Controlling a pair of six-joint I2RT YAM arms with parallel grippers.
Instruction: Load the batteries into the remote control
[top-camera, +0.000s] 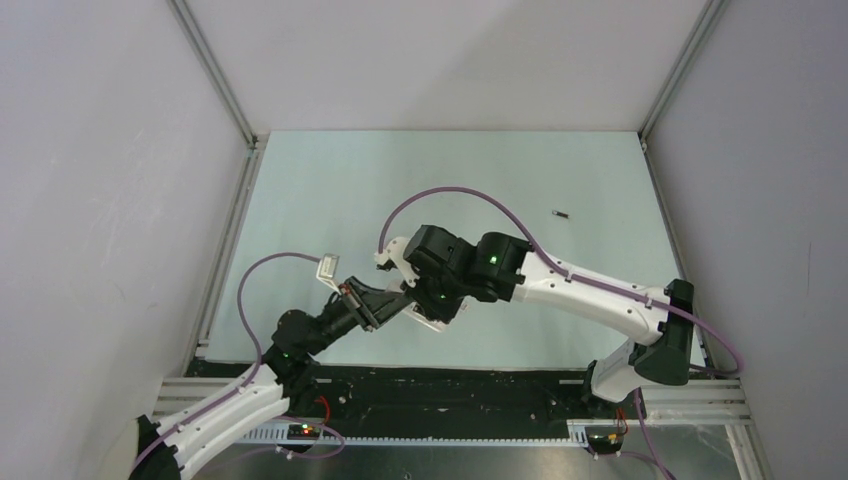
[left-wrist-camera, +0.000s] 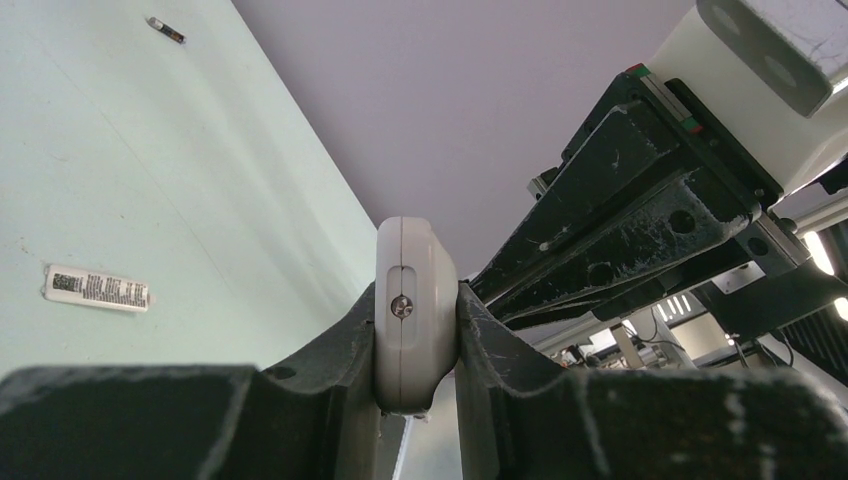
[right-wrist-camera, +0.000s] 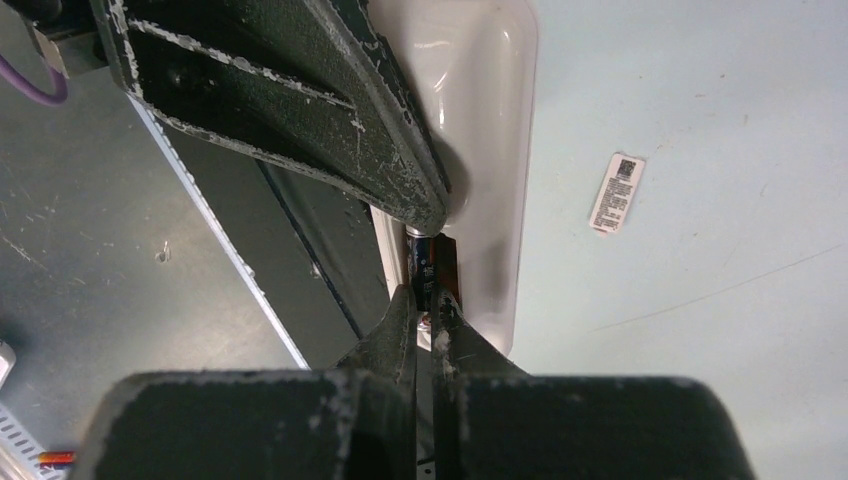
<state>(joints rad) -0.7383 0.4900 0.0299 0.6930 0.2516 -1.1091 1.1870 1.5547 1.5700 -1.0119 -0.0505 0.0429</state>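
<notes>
My left gripper is shut on the remote control, a slim white handset held edge-on above the table. In the right wrist view its plain white back faces the camera, with the recess next to the left gripper's finger. My right gripper is shut, empty, at the near end of a thin dark battery, whose far end is at the recess. A second battery lies alone far right on the table, also seen as the battery from the left wrist. From above, both grippers meet mid-table around the remote.
A small flat pale cover plate with a printed label lies on the green table surface, also visible as the plate to the right of the remote. Grey walls enclose the table on three sides. A dark rail runs along the near edge.
</notes>
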